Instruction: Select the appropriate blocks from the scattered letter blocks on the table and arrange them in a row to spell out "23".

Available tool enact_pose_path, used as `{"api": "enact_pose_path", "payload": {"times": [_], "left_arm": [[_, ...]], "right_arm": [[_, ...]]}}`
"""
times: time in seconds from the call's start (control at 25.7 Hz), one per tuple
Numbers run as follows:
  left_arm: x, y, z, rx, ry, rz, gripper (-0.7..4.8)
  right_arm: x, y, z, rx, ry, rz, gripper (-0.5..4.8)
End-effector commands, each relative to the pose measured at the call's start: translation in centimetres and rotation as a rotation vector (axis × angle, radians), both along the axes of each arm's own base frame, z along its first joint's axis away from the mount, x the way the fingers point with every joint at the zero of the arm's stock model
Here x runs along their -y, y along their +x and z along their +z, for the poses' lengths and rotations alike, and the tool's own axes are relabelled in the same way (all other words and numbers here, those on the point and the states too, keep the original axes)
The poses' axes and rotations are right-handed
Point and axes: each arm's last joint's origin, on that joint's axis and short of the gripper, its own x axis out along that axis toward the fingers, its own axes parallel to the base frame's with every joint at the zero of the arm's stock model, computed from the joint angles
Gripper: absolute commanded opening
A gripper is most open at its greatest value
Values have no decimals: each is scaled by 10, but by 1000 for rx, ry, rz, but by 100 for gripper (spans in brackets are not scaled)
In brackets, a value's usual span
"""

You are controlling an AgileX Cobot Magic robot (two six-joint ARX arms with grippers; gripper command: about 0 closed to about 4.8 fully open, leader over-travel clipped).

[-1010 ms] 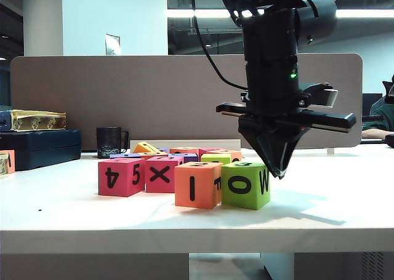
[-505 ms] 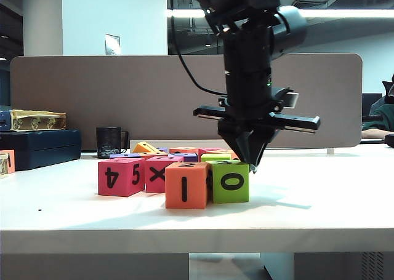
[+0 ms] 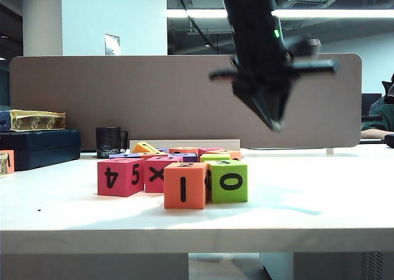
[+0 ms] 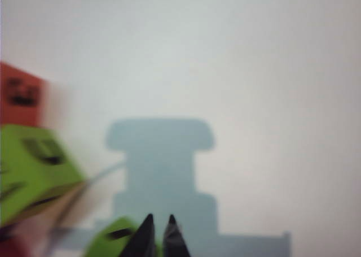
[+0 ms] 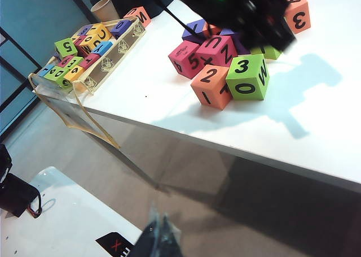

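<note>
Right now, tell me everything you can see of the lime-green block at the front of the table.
The lime-green block is a small matte cube with bold black characters: an O on the side facing the exterior camera, a 3 on top and a W on another side in the right wrist view. It rests flat on the white table, pressed against the orange block beside it. Nothing grips it; the shut left gripper hangs above.

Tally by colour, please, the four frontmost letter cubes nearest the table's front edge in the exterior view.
Pink matte cubes: 2
Orange matte cube: 1
Lime-green matte cube: 1
Total: 4
The left end effector hangs shut above them; the right end effector sits shut beyond the table's front edge.
</note>
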Motion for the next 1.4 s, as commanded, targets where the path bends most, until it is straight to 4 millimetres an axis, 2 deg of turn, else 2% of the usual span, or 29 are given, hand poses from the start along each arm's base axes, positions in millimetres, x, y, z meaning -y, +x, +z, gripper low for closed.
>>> {"api": "enact_pose_path", "payload": {"times": [0.04, 0.16, 0.27, 0.35, 0.74, 0.97, 1.13, 1.32, 1.4], "left_arm": [[-20, 4, 19, 60, 63, 58, 20], [-52, 14, 30, 10, 150, 94, 21], [-86, 21, 24, -135, 276, 144, 20], [-99, 24, 17, -229, 297, 148, 20], [-120, 32, -13, -348, 314, 174, 17], [-121, 35, -28, -365, 277, 150, 17], [-117, 42, -46, -324, 213, 144, 16], [-114, 69, -75, -198, 209, 188, 16], [-115, 75, -79, -151, 230, 198, 16]], "right_arm": [[0, 0, 1, 18, -3, 4, -1], [0, 0, 1, 19, -4, 4, -1], [0, 0, 1, 32, -17, 5, -1], [1, 1, 2, 40, -35, -32, -1], [2, 5, 6, 92, -59, -86, -1], [2, 7, 7, 88, -59, -86, -1], [2, 7, 7, 87, -60, -87, -1], [2, 7, 7, 87, -60, -86, -1], [2, 7, 7, 87, -60, -87, -1]]}}
